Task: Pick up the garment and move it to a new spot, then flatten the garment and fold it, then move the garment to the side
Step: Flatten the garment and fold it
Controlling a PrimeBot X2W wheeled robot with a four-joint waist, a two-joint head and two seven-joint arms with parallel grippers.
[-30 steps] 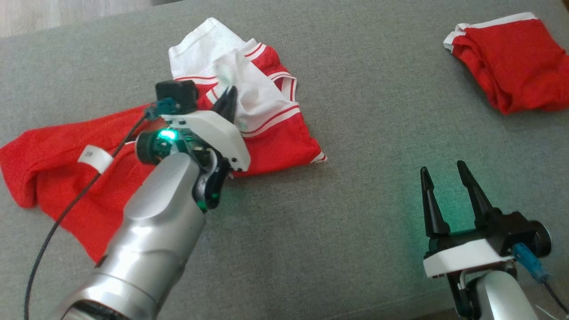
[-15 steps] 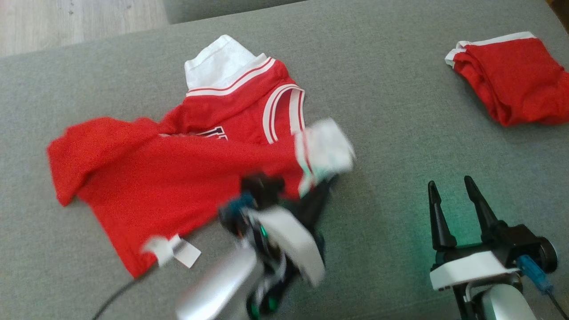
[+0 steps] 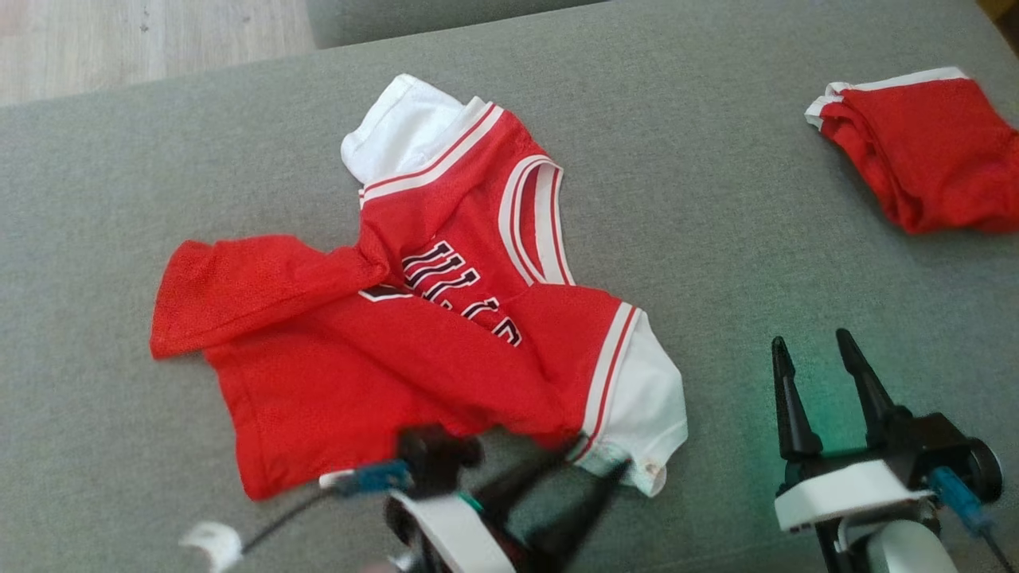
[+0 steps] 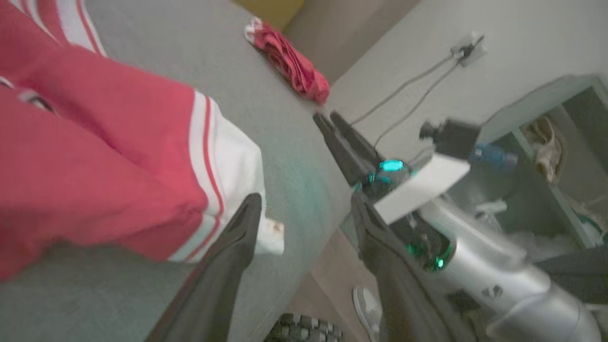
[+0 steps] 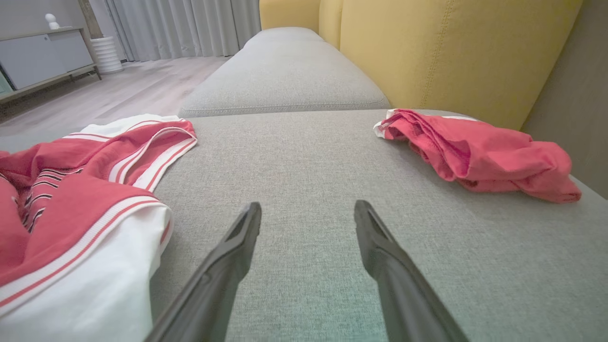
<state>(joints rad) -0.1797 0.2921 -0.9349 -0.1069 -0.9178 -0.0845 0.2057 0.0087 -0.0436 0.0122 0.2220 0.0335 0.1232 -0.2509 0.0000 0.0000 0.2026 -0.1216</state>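
The garment [image 3: 334, 374] is a red jersey with white sleeves and black lettering, lying partly spread and still creased on the grey cushion [image 3: 716, 239]. Its left part is folded over. My left gripper [image 3: 599, 460] hangs open at the near edge, just in front of the white sleeve [image 3: 649, 406], and holds nothing. In the left wrist view the gripper [image 4: 305, 199] has one finger beside the sleeve's hem [image 4: 232, 161]. To the right of the jersey, my right gripper [image 3: 810, 338] stands open over bare cushion, its fingers [image 5: 308, 206] empty, with the jersey [image 5: 71, 190] to its left.
Another red garment [image 3: 923, 151] lies bunched at the far right of the cushion, also seen as the red bundle [image 5: 475, 152]. A yellow sofa back [image 5: 427, 47] rises behind it. Wooden floor [image 3: 119, 40] shows beyond the far left edge.
My left gripper dragged the white sleeve toward the near edge and let go, now open. The jersey lies more spread out, lettering showing. The right gripper stayed put; the camera shifted slightly.
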